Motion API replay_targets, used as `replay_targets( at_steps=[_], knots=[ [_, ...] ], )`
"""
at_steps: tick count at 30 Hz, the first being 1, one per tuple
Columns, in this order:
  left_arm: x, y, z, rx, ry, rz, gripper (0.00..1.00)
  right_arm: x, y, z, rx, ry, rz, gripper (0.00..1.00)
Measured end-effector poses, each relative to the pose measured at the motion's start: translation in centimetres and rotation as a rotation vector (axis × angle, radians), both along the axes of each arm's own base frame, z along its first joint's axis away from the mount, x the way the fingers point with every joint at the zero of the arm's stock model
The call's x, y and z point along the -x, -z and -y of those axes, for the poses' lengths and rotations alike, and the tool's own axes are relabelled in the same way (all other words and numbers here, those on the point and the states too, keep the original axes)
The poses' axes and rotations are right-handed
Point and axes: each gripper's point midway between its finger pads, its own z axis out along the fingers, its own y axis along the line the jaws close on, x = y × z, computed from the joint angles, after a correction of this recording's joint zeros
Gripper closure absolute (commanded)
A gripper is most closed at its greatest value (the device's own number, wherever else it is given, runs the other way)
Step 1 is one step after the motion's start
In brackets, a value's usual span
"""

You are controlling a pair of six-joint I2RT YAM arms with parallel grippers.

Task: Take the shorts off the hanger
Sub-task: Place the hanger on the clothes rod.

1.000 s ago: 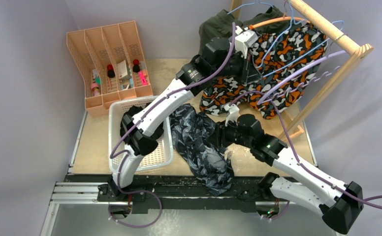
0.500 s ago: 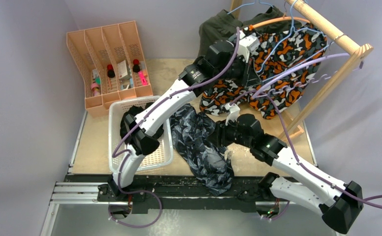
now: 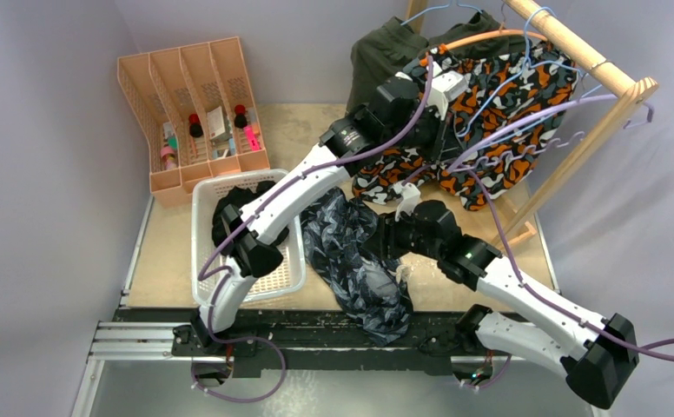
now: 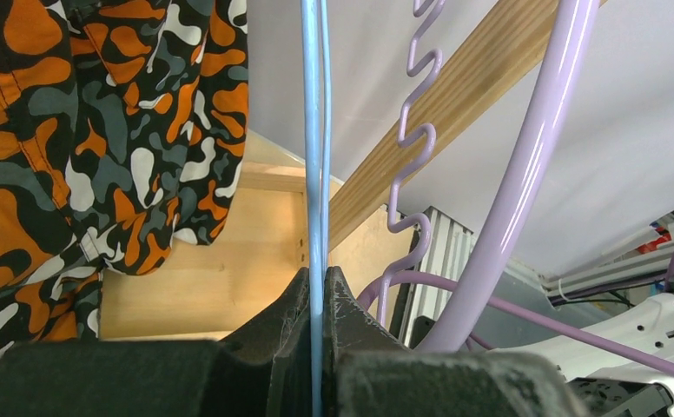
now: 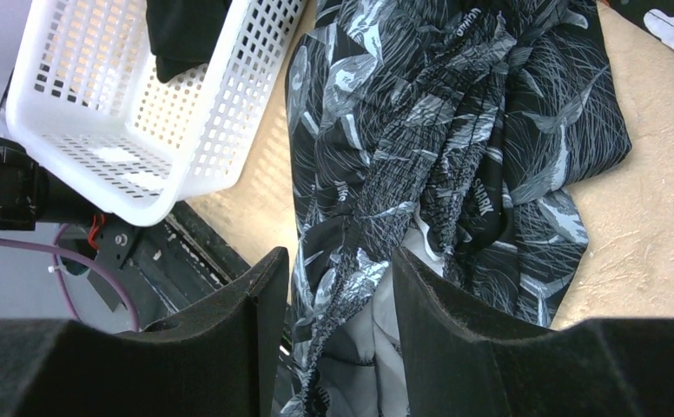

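Left wrist view: left gripper (image 4: 318,282) clamped on blue wire hanger (image 4: 316,130); orange camouflage shorts (image 4: 73,130) judged soft, best pinched at waistband; right gripper's (image 5: 340,269) state unclear.

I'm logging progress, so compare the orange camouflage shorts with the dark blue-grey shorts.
The orange camouflage shorts hang at the wooden rack; the dark blue-grey shorts lie crumpled on the table. The first are orange, black and white; the second are dark with a pale grey print. Both are soft patterned fabric.
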Motion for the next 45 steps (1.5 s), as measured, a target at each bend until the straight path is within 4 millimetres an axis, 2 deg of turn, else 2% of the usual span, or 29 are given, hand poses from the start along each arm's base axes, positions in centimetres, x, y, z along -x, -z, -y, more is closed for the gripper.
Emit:
replay_targets(
  at_steps=[9,13,15,18,19,21,26,29,31,36,41,45],
  knots=[
    [-0.1,0.5,0.1,-0.032,-0.030,0.042,0.96,0.0,0.0,-0.1,-0.005,0.007,-0.008,0.50],
    [-0.4,0.5,0.0,-0.035,-0.045,0.046,0.88,0.0,0.0,-0.1,-0.010,0.014,-0.015,0.50],
    [-0.4,0.6,0.0,-0.038,-0.046,0.040,0.78,0.0,0.0,-0.1,-0.012,0.017,-0.018,0.50],
    [-0.4,0.7,-0.1,-0.039,-0.047,0.036,0.76,0.0,0.0,0.0,-0.013,0.022,-0.021,0.50],
    [-0.4,0.7,-0.1,-0.039,-0.046,0.035,0.74,0.0,0.0,0.0,-0.014,0.024,-0.021,0.50],
    [-0.4,0.7,-0.1,-0.039,-0.046,0.035,0.59,0.0,-0.1,0.0,-0.017,0.026,-0.020,0.50],
    [0.0,0.8,-0.9,-0.060,-0.053,0.027,0.39,-0.2,-0.5,0.3,-0.025,0.045,-0.008,0.49],
    [0.3,0.9,-2.6,-0.103,-0.091,0.023,0.35,-0.3,-0.7,0.4,-0.030,0.058,-0.003,0.49],
    [0.4,1.0,-4.4,-0.141,-0.137,0.030,0.33,-0.4,-0.9,0.6,-0.032,0.072,0.003,0.48],
    [1.1,-0.6,-9.3,-0.172,-0.258,0.068,0.30,-0.4,-0.9,0.7,-0.036,0.081,0.010,0.45],
    [1.5,-2.2,-13.5,-0.161,-0.371,0.104,0.28,-0.9,0.8,1.1,0.002,0.136,-0.040,0.42],
    [1.7,-0.8,-17.5,-0.189,-0.494,0.101,0.27,-1.0,4.3,1.3,0.080,0.185,-0.149,0.36]
  ],
)
